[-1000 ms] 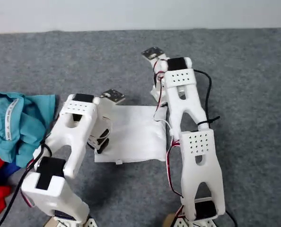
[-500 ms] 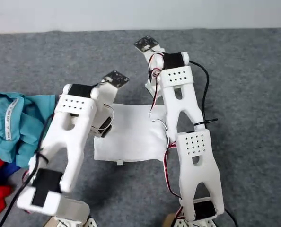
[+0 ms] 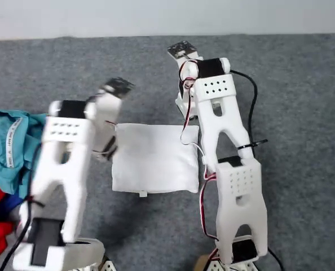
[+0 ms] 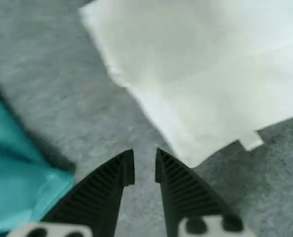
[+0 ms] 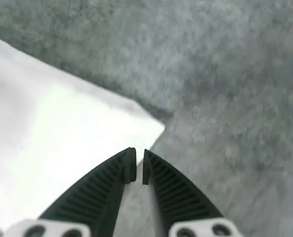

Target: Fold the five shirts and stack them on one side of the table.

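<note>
High view, one folded white shirt (image 3: 155, 159), one crumpled teal shirt (image 3: 12, 148)

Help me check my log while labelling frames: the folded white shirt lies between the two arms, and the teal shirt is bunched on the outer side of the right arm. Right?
Not quite. The teal shirt is bunched on the outer side of the left arm, as the high view shows; the folded white shirt does lie between the two arms.
</note>
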Tool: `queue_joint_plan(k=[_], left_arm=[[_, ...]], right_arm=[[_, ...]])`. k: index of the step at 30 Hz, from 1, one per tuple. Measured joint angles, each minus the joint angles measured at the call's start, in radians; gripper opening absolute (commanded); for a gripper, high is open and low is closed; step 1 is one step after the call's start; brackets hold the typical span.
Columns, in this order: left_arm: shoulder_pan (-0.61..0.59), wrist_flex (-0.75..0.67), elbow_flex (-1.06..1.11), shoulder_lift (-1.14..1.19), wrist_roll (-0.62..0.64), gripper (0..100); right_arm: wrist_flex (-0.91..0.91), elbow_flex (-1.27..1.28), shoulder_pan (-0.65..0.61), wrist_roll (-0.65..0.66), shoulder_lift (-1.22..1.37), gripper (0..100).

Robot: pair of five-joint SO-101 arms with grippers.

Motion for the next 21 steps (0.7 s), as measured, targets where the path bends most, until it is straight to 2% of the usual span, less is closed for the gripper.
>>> queue_joint_plan(k=[6,10,16,21], left_arm=[[-0.16,0.077,-0.02,-0.163,-0.002,4],[-0.262,0.114,-0.02,-0.256,-0.002,4],[-0.423,0.118,-0.02,-0.302,-0.002,4],[-0.474,0.118,0.0,-0.311,-0.003,4]], right_arm=[[0.0,0.304,-0.017,-0.146,-0.209,5.1],[0.0,0.413,-0.052,-0.267,-0.255,16.7],[0.0,0.422,-0.092,-0.474,-0.255,29.3],[0.0,0.422,-0.126,-0.598,-0.255,41.2]])
